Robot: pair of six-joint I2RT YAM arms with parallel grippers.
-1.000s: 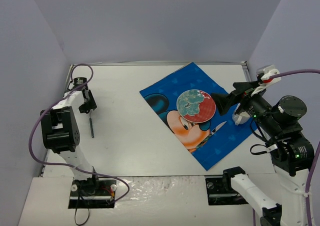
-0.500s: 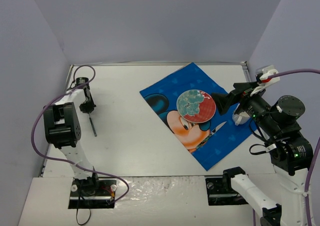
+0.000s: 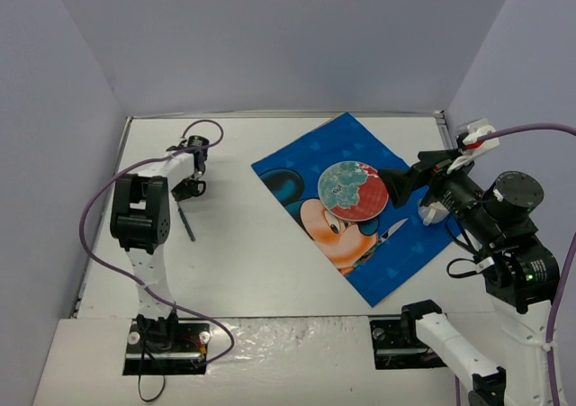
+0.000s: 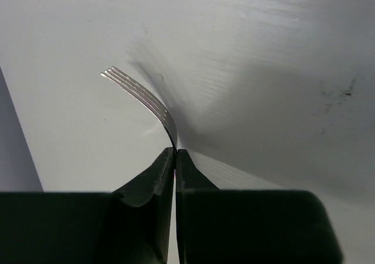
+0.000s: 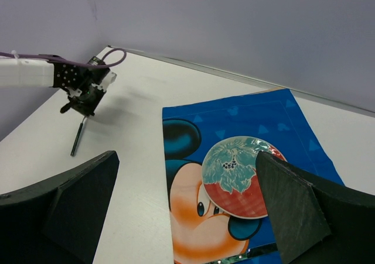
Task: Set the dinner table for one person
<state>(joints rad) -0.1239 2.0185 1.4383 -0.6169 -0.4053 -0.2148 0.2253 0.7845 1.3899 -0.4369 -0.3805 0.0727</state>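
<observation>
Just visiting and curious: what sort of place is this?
Probably a robot test cell: a white table boxed in by lavender walls, with a left arm and right arm bolted at its edge.

Pale lavender walls (image 3: pixel 270 37) closed in the dinner table (image 3: pixel 252 253) on its far, left and right sides. A thin metal rim (image 3: pixel 270 113) edged the table's far side, at the foot of the back wall. Soft, even light lay on its white top.
</observation>
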